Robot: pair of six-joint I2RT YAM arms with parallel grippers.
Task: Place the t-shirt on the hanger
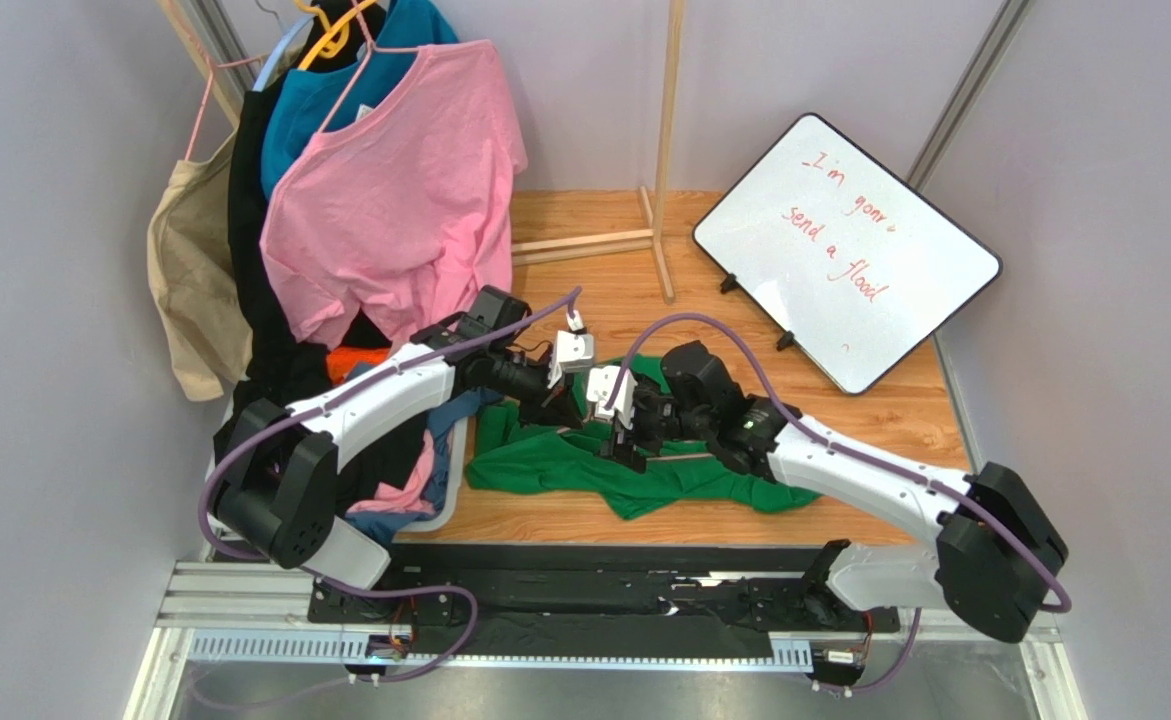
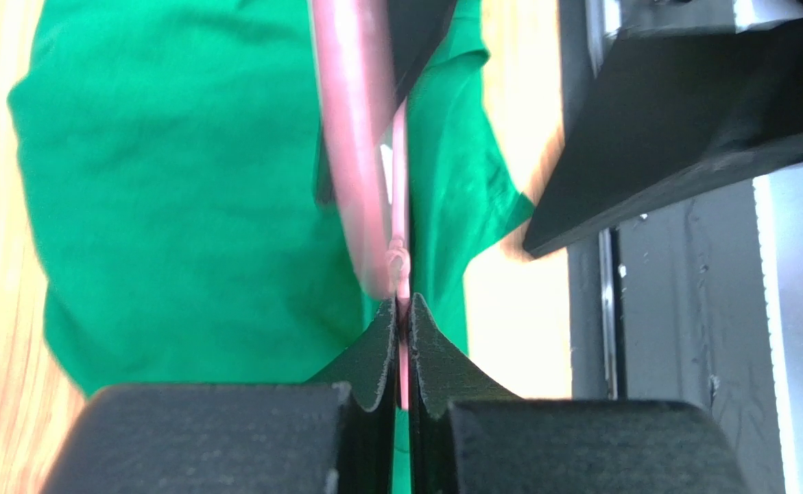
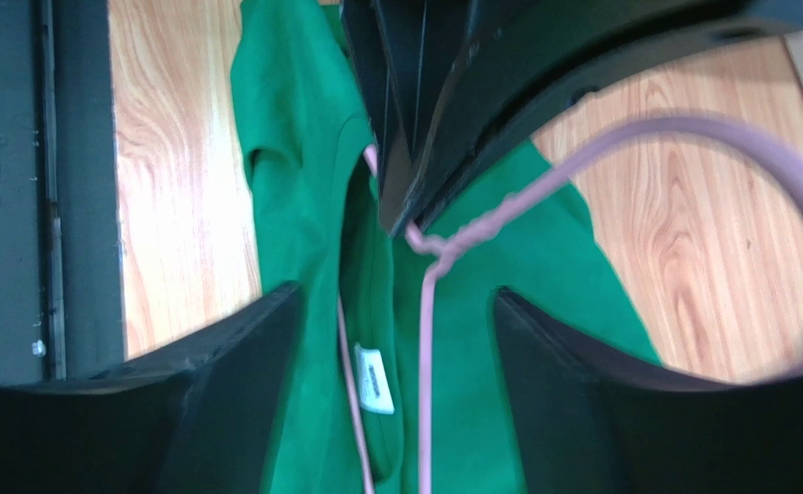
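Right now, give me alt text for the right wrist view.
The open right gripper frames the hanger, whose neck the left gripper pinches at the top of the view. Beneath lies the t-shirt on the wooden table, its white label showing inside the collar.

My left cam: hanger (image 2: 352,134) hook blurred over the t-shirt (image 2: 189,206). Right cam: wire past t-shirt neck cut off at btm edge. Top: can spot bits of hanger.

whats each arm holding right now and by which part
Left jaws are shut on the thin pale-pink wire hanger, at the twisted neck just below its hook. Right jaws stand open, holding nothing.
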